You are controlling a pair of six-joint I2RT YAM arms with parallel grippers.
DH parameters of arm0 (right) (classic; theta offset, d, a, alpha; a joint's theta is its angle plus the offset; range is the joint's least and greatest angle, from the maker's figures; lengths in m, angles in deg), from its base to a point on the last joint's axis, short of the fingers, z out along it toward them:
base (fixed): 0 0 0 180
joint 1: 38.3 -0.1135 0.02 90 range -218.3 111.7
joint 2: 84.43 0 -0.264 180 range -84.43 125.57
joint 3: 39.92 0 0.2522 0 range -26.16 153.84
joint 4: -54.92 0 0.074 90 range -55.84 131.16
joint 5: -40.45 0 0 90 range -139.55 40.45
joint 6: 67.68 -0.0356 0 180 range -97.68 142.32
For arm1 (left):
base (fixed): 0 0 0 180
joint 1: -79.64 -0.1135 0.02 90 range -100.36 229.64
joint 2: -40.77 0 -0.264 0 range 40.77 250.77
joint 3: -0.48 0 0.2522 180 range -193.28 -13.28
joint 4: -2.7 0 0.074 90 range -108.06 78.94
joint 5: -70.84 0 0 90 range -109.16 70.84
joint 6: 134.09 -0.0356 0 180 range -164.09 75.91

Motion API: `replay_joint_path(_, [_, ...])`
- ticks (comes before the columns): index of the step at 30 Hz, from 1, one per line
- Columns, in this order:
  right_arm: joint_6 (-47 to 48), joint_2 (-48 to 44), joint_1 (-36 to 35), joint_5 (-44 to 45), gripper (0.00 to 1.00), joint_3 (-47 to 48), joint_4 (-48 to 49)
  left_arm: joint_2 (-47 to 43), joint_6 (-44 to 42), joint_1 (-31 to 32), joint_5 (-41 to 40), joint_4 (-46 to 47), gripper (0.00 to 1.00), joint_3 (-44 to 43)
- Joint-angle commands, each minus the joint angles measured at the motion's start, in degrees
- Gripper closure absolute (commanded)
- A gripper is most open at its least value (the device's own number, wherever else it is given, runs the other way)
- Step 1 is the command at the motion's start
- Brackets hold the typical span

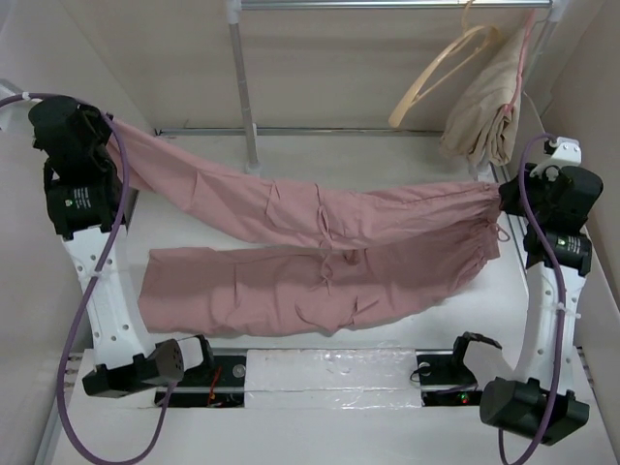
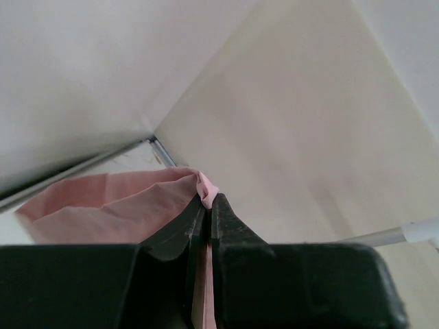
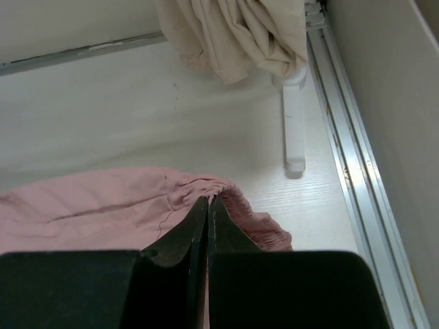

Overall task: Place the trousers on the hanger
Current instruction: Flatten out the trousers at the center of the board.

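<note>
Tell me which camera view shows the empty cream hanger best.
The top external view. There the hanger shows clearly, hanging tilted from the rail beside the beige garment. The left wrist view does not show it. The right wrist view shows the beige garment, but not this hanger.

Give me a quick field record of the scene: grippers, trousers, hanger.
trousers: one leg lifted and stretched between the arms, the other leg lying on the table
left gripper: shut on the lifted leg's end, raised at far left
right gripper: shut on the gathered waist
hanger: empty, on the rail, beside the beige garment
task state: trousers not yet on hanger
</note>
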Motion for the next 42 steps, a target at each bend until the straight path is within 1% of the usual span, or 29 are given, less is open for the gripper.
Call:
replay_joint_path(1, [1.8, 0.2, -0.5, 4.3, 1.0, 3.9, -2.5, 1.2, -3.9, -0.2, -4.8, 0.3, 1.0, 2.5])
replay_joint_path(3, [1.2, 2.3, -0.5, 4.0, 1.0, 1.6, 0.9, 2.2, -4.7, -0.2, -5.7, 1.7, 1.0, 6.3])
replay_joint_path(7, [-1.8, 12.8, 3.0, 0.2, 1.0, -5.4, 17.5, 9.3, -4.7, -0.2, -4.5, 5.6, 1.0, 8.1])
replay_joint_path(8, [-2.4, 16.0, 3.0, 0.3, 1.0, -5.1, 19.7, 11.6, -4.5, -0.2, -3.9, 6.0, 1.0, 7.3])
replay_joint_path(9, [-3.0, 23.3, 3.0, -0.8, 1.0, -2.2, 20.8, 20.4, -4.1, -0.2, -2.9, 5.4, 1.0, 4.3])
replay_joint_path(10, [-2.9, 23.3, 3.0, -1.6, 1.0, -2.1, 20.1, 20.5, -4.1, -0.2, -2.5, 5.2, 1.0, 2.2])
replay_joint_path(11, [-3.1, 29.8, 3.0, -2.4, 1.0, 1.3, 21.3, 23.3, -4.5, -0.2, -1.9, 5.3, 1.0, 0.4])
replay_joint_path(13, [-4.9, 35.0, 2.3, -3.6, 1.0, 3.3, 27.1, 32.6, -5.6, -0.2, 1.5, 5.2, 1.0, -5.9])
replay_joint_path(14, [-5.4, 39.9, 2.3, -4.2, 0.96, 5.9, 28.5, 35.2, -6.1, -0.2, 3.0, 6.2, 1.0, -6.8])
replay_joint_path(16, [-5.3, 44.4, 1.8, -6.0, 0.74, 10.9, 24.6, 39.9, -6.4, -0.2, 6.2, 8.4, 0.76, -6.8])
replay_joint_path(17, [-5.1, 46.1, 1.3, -6.4, 0.45, 12.6, 23.5, 41.4, -7.0, -0.8, 8.4, 7.9, 0.21, -7.3])
replay_joint_path(18, [-4.5, 47.3, 1.3, -6.3, 0.31, 15.2, 21.1, 46.2, -7.8, -0.8, 9.9, 5.5, 0.02, -13.4])
replay_joint_path(19, [-4.1, 47.0, -0.1, -5.3, 0.21, 15.8, 20.1, 48.7, -8.3, -0.8, 9.5, -1.3, 0.01, -16.9])
replay_joint_path(20, [-3.5, 46.3, -0.6, -5.3, 0.14, 16.0, 19.8, 50.4, -9.3, -0.8, 10.0, -2.2, 0.01, -19.0])
replay_joint_path(24, [-3.4, 36.4, -4.9, -5.4, 0.14, 10.0, 20.0, 43.2, -10.3, -0.8, 9.6, 0.9, 0.01, -10.3])
replay_joint_path(25, [-3.6, 30.8, -6.3, -4.2, 0.18, 5.2, 20.5, 41.0, -10.1, -0.8, 8.9, 2.5, 0.01, -7.5])
replay_joint_path(26, [-4.5, 25.0, -9.7, -3.8, 0.41, -1.1, 21.7, 36.6, -10.0, -0.8, 7.6, 3.4, 0.01, -1.2])
replay_joint_path(27, [-5.2, 24.9, -11.4, -3.5, 0.52, -1.2, 21.7, 34.5, -9.4, -0.8, 7.6, 4.1, 0.01, 2.2])
replay_joint_path(29, [-6.3, 17.2, -15.3, -3.0, 1.0, -10.7, 24.0, 28.2, -7.9, -1.8, 7.1, 7.2, 0.01, 10.5])
replay_joint_path(30, [-6.5, 15.2, -19.3, -3.1, 1.0, -13.3, 24.7, 26.5, -4.6, -2.9, 8.0, 7.9, 0.04, 18.8])
replay_joint_path(31, [-6.3, 13.1, -21.2, -3.3, 1.0, -15.8, 24.6, 24.4, -2.9, -4.2, 12.1, 11.2, 0.16, 23.4])
replay_joint_path(32, [-5.7, 9.8, -22.8, -3.3, 1.0, -19.1, 23.4, 20.9, -1.0, -7.0, 13.9, 13.2, 0.49, 27.6])
replay_joint_path(33, [-4.7, 8.3, -25.5, -2.9, 1.0, -20.5, 21.1, 19.7, 1.6, -8.1, 15.7, 15.2, 0.62, 35.6])
replay_joint_path(34, [-4.2, 6.8, -26.5, -3.4, 1.0, -21.9, 20.8, 18.6, 2.2, -9.5, 20.1, 19.1, 0.66, 38.6])
replay_joint_path(36, [-1.0, 3.6, -27.2, -5.1, 0.9, -24.4, 19.0, 19.2, 2.8, -11.0, 22.5, 20.2, 0.63, 41.6])
replay_joint_path(37, [0.3, 3.0, -27.7, -6.8, 0.85, -24.7, 16.7, 20.4, 2.2, -11.0, 23.3, 19.8, 0.55, 41.2])
replay_joint_path(38, [1.3, 2.5, -27.7, -7.6, 0.75, -25.1, 15.6, 22.4, 1.8, -11.0, 23.7, 19.6, 0.45, 40.8])
replay_joint_path(40, [5.0, 2.2, -28.2, -9.4, 0.67, -25.7, 12.3, 24.2, 2.5, -11.0, 24.3, 21.6, 0.43, 40.1])
replay_joint_path(42, [6.2, 2.4, -28.2, -10.8, 0.65, -26.1, 11.3, 26.9, 2.6, -11.0, 24.2, 23.1, 0.42, 39.1])
